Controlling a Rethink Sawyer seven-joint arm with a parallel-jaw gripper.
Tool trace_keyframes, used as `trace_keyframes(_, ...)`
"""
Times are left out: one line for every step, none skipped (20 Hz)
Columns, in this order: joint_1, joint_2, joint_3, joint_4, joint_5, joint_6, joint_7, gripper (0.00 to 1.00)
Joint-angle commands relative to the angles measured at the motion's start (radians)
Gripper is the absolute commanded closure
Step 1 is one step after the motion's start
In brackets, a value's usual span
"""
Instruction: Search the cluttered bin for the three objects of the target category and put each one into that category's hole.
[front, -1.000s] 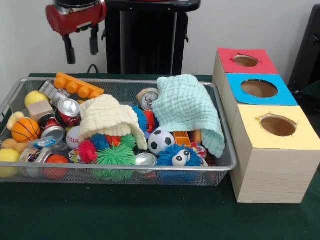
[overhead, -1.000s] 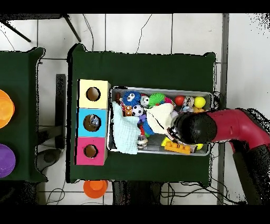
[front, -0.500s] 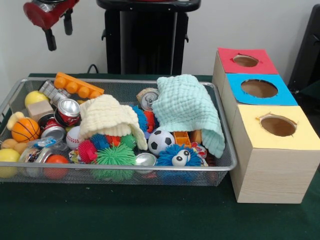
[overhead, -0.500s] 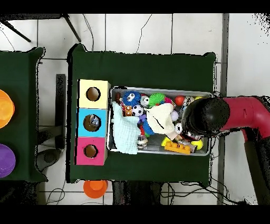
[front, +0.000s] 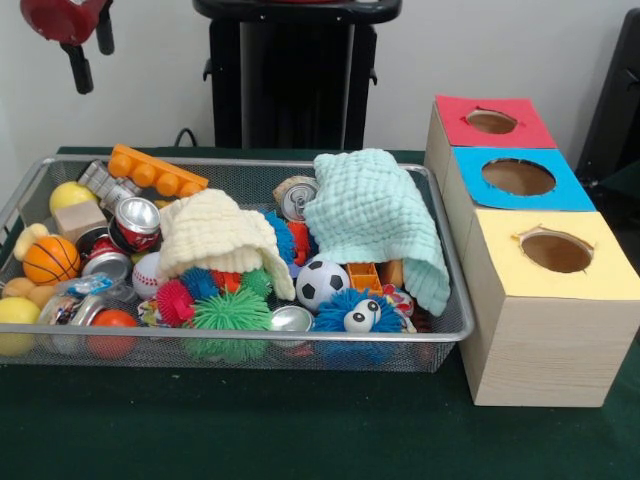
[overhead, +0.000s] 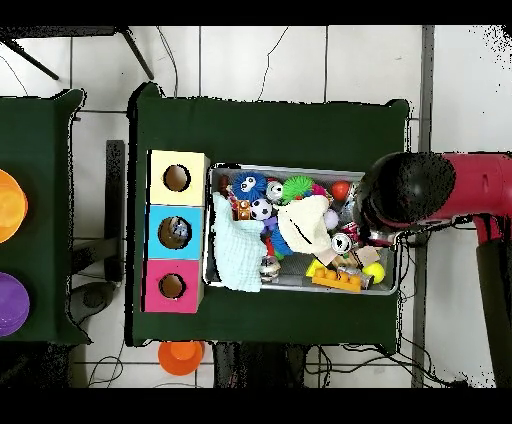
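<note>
Front view shows my gripper (front: 88, 48) moving high off the bin's (front: 240, 163) corner, jaws apart and empty, leaving the clutter unobstructed.

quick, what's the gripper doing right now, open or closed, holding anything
Gripper: open, holding nothing, raised high above the bin's end farthest from the boxes.

Arm (overhead: 455, 195): glossy red shell, thick and rounded, ending in a black domed cap seen from overhead. Gripper (front: 88, 50): red housing with two short black fingers (front: 78, 67) projecting below. Pedestal (front: 296, 75): black, upright column.
</note>
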Motion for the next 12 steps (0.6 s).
trace_keyframes(0.044,0.067,0.031,-0.166,-0.007,0.128,-0.298,0.00)
trace_keyframes(0.051,0.079,0.026,-0.184,-0.007,0.136,-0.309,0.00)
trace_keyframes(0.056,0.097,0.025,-0.198,-0.003,0.134,-0.318,0.00)
trace_keyframes(0.060,0.108,0.024,-0.210,0.002,0.131,-0.323,0.00)
trace_keyframes(0.069,0.122,0.021,-0.231,-0.003,0.135,-0.333,0.00)
trace_keyframes(0.078,0.135,0.019,-0.253,-0.007,0.139,-0.343,0.00)
trace_keyframes(0.088,0.142,0.019,-0.273,-0.015,0.137,-0.356,0.00)
trace_keyframes(0.092,0.147,0.019,-0.286,-0.016,0.138,-0.363,0.00)
trace_keyframes(0.100,0.157,0.021,-0.308,-0.018,0.134,-0.372,0.00)
trace_keyframes(0.107,0.168,0.020,-0.325,-0.021,0.135,-0.378,0.00)
trace_keyframes(0.118,0.182,0.021,-0.350,-0.023,0.143,-0.391,0.00)
trace_keyframes(0.124,0.190,0.020,-0.365,-0.025,0.146,-0.400,0.00)
